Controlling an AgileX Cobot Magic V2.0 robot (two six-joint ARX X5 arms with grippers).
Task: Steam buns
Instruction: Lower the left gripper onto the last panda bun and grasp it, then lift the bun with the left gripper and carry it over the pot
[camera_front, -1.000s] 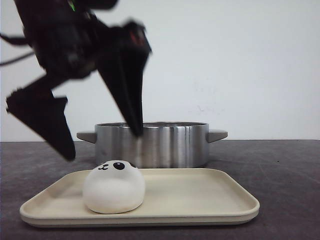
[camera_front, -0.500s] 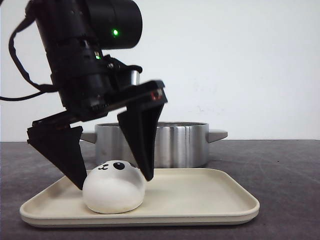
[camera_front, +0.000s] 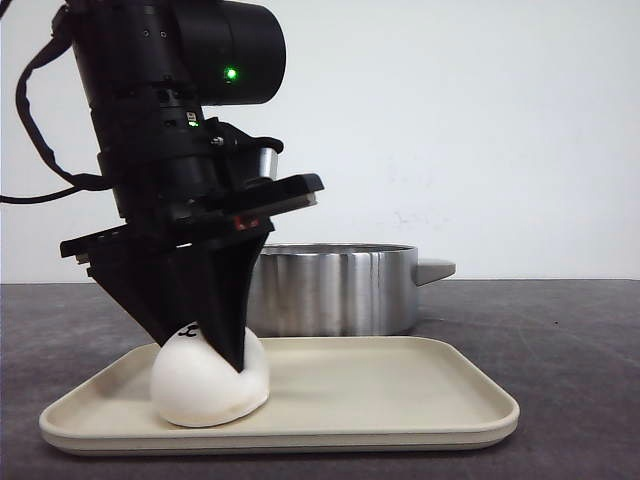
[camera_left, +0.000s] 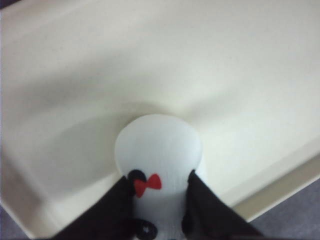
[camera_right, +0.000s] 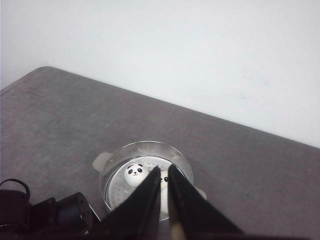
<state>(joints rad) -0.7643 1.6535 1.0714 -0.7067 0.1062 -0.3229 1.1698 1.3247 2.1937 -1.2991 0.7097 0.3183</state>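
Observation:
One white panda-face bun (camera_front: 205, 388) sits on the left part of the cream tray (camera_front: 400, 400). My left gripper (camera_front: 200, 352) is down over it, both black fingers pressed on its sides, and the bun is squeezed narrower. In the left wrist view the bun (camera_left: 157, 145) shows a small red bow between the fingers (camera_left: 115, 210). My right gripper (camera_right: 164, 171) hangs high above the steel pot (camera_right: 119, 156), shut and empty. In the pot lies one bun (camera_right: 135, 174), and a second bun (camera_right: 164, 179) is partly hidden behind the fingers.
The steel pot (camera_front: 340, 290) with side handles stands just behind the tray on the dark grey table (camera_front: 570, 330). The left arm's body (camera_right: 55, 215) shows beside the pot in the right wrist view. A white wall is behind.
My left gripper came down a little over the tray and closed its open fingers on the bun. The bun is squeezed and shifted slightly left.

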